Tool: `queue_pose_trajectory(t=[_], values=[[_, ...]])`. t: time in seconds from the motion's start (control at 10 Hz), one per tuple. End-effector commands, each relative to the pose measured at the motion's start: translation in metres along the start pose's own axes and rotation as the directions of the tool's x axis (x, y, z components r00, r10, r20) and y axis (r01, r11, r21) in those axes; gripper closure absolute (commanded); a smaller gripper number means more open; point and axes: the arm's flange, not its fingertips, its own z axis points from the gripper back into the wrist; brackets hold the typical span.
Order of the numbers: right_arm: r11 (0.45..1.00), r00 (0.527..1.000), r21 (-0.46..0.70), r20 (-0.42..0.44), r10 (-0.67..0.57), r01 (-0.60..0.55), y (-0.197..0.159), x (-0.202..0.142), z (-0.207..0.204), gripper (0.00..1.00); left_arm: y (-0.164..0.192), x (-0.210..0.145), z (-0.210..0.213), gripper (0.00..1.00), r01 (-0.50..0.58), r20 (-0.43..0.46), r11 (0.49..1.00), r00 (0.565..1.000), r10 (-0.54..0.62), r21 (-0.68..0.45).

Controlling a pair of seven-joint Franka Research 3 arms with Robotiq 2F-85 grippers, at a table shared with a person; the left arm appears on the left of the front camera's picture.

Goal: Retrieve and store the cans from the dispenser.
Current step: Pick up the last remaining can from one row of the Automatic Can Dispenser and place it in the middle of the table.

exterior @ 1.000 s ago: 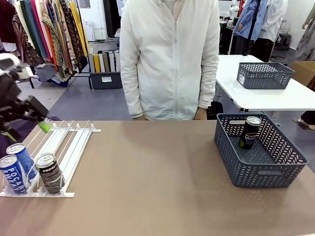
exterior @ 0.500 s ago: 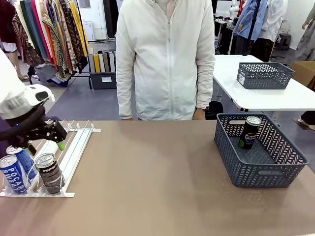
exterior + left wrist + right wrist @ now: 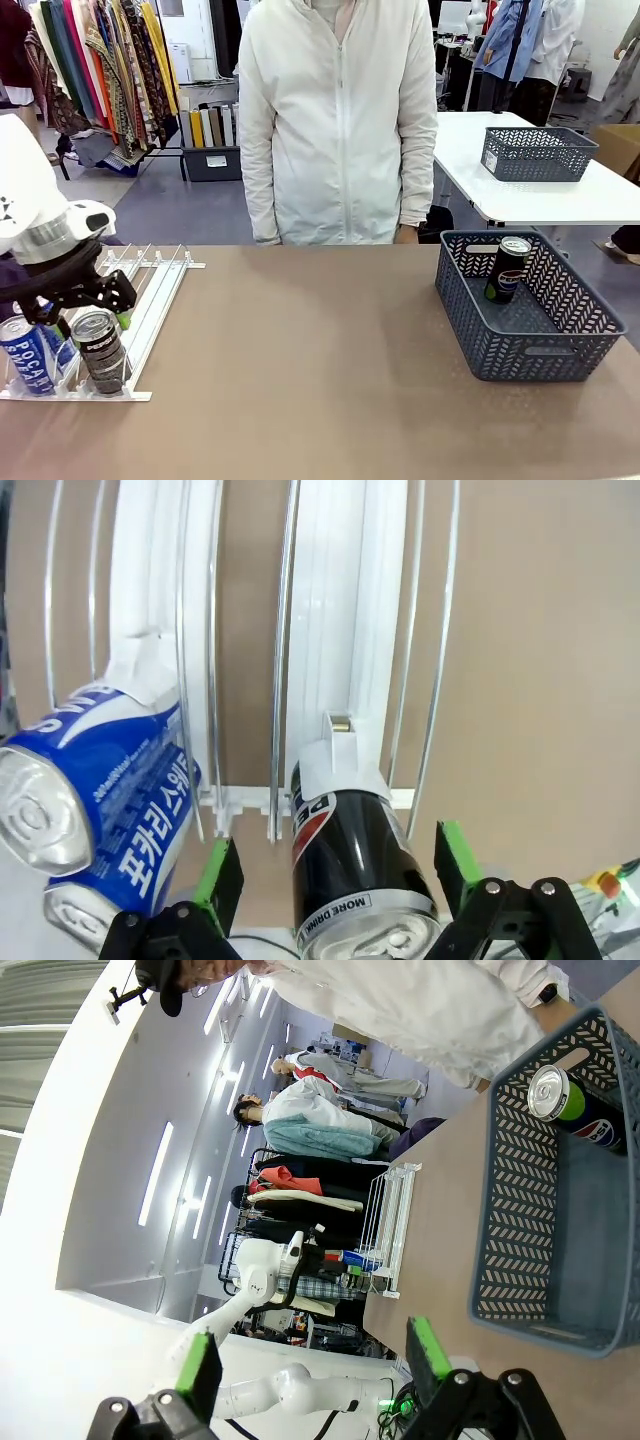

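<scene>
Straddling the black can (image 3: 98, 350) at the rack's (image 3: 330, 630) near edge with left end effector (image 3: 334, 850) wide, blue can (image 3: 120, 770) tight alongside

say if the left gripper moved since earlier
Yes: the left gripper has moved down toward the near end of the dispenser, now straddling the black can.

Brown tabletop (image 3: 320, 350): dark grey-blue lattice basket (image 3: 545, 348) standing at its right end. Person in white zipped jacket (image 3: 335, 120) stands at the far edge, arms down. Behind, a white tabletop (image 3: 560, 205) bears a second grey basket (image 3: 537, 153). Clothes rack (image 3: 100, 60), hung with garments, rear left.
</scene>
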Motion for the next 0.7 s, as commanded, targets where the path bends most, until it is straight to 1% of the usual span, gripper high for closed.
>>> queue_pose_trajectory(t=[0.0, 0.4, 0.6], values=[[1.000, 1.000, -0.007, -0.015, 0.007, -0.007, 0.003, -0.001, 0.001, 0.00, 0.000, -0.009, -0.001, 0.00, -0.010, -0.004, 1.000, 1.000, 0.010, 0.023], [1.000, 1.000, -0.007, -0.015, 0.007, -0.007, 0.003, -0.001, 0.001, 0.00, -0.008, -0.014, -0.003, 0.00, 0.048, -0.022, 0.999, 0.999, -0.048, -0.018], [1.000, 1.000, -0.007, -0.015, 0.007, -0.007, 0.003, -0.001, 0.001, 0.00, -0.011, -0.015, -0.001, 0.00, 0.069, -0.016, 0.997, 0.997, -0.070, -0.021]])
